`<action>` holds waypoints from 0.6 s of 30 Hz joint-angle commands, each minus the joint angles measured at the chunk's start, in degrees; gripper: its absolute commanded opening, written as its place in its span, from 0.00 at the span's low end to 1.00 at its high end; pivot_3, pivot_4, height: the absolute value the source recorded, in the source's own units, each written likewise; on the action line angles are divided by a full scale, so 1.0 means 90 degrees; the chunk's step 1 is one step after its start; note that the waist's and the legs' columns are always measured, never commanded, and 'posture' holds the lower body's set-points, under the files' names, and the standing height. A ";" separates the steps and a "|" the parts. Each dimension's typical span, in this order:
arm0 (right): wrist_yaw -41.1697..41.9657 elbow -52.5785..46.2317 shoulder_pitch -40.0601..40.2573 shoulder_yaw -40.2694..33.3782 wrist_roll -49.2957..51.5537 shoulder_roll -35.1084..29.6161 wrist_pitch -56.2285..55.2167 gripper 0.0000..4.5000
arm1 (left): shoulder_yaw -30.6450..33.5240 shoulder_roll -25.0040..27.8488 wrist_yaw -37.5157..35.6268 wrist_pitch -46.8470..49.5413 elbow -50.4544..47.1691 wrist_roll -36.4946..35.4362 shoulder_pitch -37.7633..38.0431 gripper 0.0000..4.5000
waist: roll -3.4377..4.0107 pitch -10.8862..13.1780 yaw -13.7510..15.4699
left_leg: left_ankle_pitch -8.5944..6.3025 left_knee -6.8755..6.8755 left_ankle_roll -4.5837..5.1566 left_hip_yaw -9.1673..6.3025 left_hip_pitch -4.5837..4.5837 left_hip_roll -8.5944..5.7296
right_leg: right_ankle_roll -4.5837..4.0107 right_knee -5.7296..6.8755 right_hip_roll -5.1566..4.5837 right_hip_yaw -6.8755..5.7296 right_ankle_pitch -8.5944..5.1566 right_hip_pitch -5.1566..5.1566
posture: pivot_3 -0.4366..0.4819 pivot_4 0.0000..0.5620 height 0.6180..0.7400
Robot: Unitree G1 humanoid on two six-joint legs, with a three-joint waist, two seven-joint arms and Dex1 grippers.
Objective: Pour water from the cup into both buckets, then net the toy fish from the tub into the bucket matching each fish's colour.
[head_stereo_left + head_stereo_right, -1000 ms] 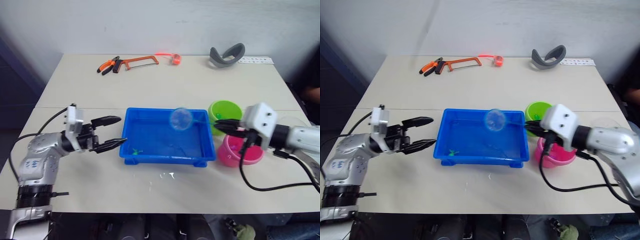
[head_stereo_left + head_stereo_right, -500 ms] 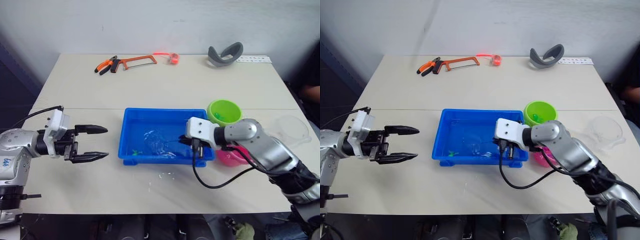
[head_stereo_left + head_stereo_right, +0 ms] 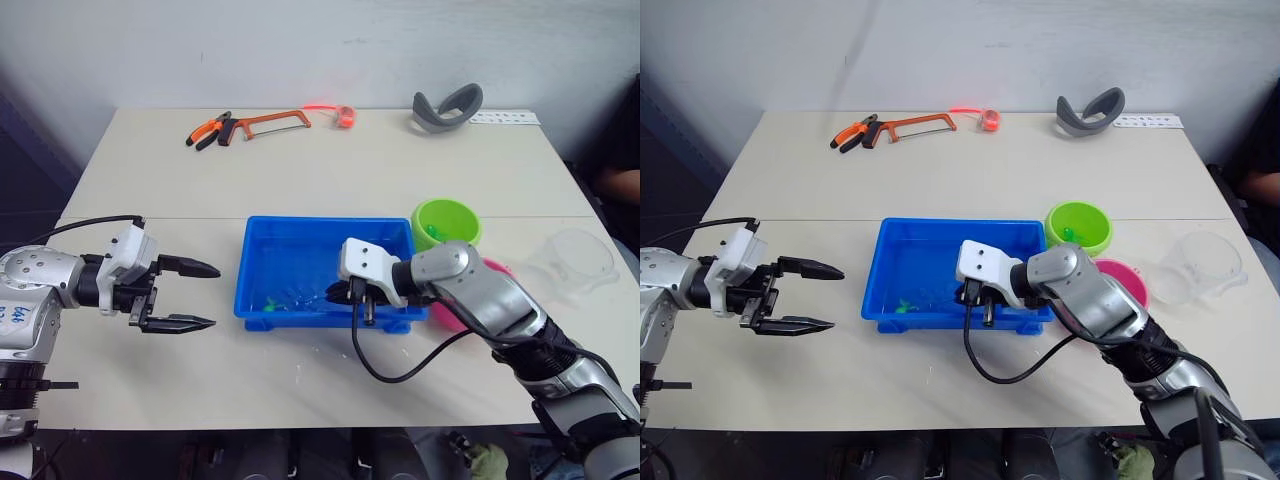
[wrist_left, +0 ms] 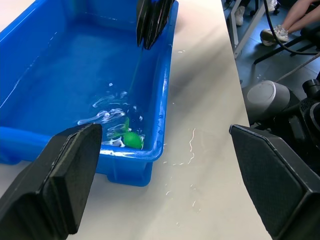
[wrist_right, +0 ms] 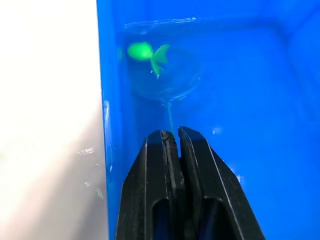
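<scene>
From the head view, the left pincer (image 3: 190, 295) hangs spread over the tabletop (image 3: 330, 170) beside the blue tub (image 3: 300, 240). In the right wrist view, the right pincer (image 5: 172, 137) is pressed together on the net (image 5: 162, 82) handle, its hoop underwater around a green fish (image 5: 145, 51) by the tub wall.

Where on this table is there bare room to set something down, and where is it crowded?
Free: the wide strip between the hacksaw and the tub; also the front edge before the tub. Crowded: the right side, where the green bucket, pink bucket, cup and right gripper cluster.
</scene>
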 commanded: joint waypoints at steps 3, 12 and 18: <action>0.0067 -0.0307 -0.0221 -0.0723 0.0736 -0.0004 0.0693 0.00 | 0.0161 -0.0104 0.0045 -0.0416 0.0103 0.0068 0.0006 0.99 | 0.0000 0.0000 0.0000 | 0.0000 0.0000 0.0000 0.0000 0.0000 0.0000 | 0.0000 0.0000 0.0000 -0.0001 0.0000 0.0000 | 0.48 0.27 1.00; 0.0088 -0.0535 0.0036 -0.1204 0.1194 -0.0441 0.0861 0.00 | 0.0361 -0.0258 0.0256 -0.0359 0.0035 -0.0151 0.0172 0.99 | 0.0000 0.0000 0.0001 | -0.0001 -0.0001 0.0001 0.0001 0.0000 -0.0001 | 0.0000 0.0000 -0.0008 0.0001 0.0000 0.0000 | 0.48 0.27 1.00; 0.0063 -0.0961 0.0657 -0.2059 0.1411 -0.1096 0.0582 0.00 | 0.0605 -0.0568 0.0665 0.0143 -0.0369 -0.0639 0.0238 0.99 | 0.0000 0.0000 0.0027 | -0.0002 -0.0001 0.0002 -0.0004 -0.0003 -0.0001 | 0.0000 -0.0001 -0.0014 0.0011 0.0000 0.0000 | 0.48 0.27 1.00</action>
